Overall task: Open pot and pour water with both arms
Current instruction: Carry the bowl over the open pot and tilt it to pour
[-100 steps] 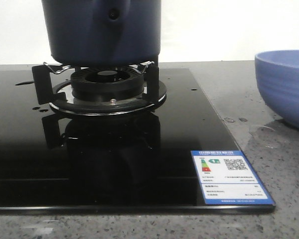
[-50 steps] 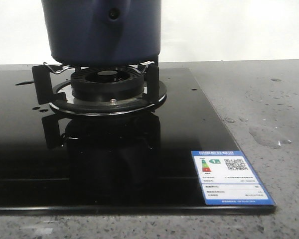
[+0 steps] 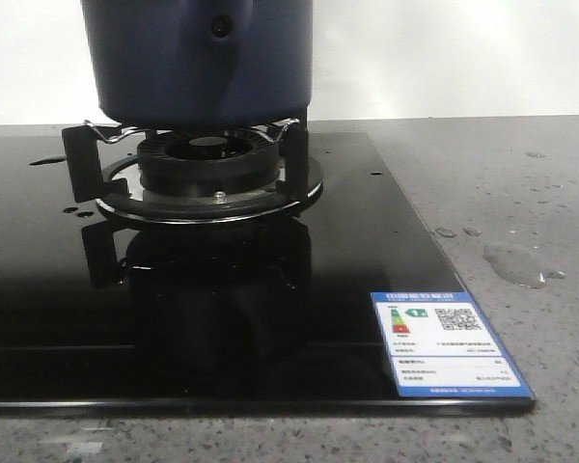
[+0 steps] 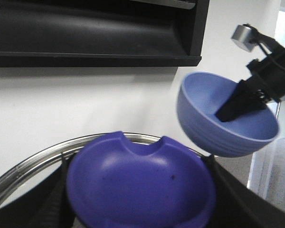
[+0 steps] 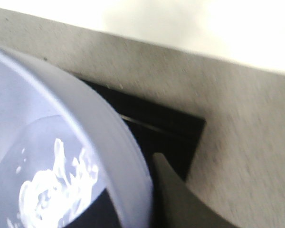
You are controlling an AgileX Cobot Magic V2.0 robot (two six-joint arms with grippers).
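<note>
The navy pot stands on the burner; its top is cut off by the frame. No gripper shows in the front view. In the left wrist view my left gripper is shut on the purple knob of the lid, whose steel rim curves behind it. My right gripper holds the periwinkle bowl in the air beside the lid, one finger inside it. In the right wrist view my right gripper pinches the bowl's rim. Shiny water lies in the bowl.
The black glass hob carries a blue energy label at its front right corner. A water puddle and drops lie on the grey counter to the right. A dark shelf hangs above the white wall.
The periwinkle bowl stood at the right of the counter earlier. It has been lifted out of the front view, leaving the puddle. The pot has not moved.
</note>
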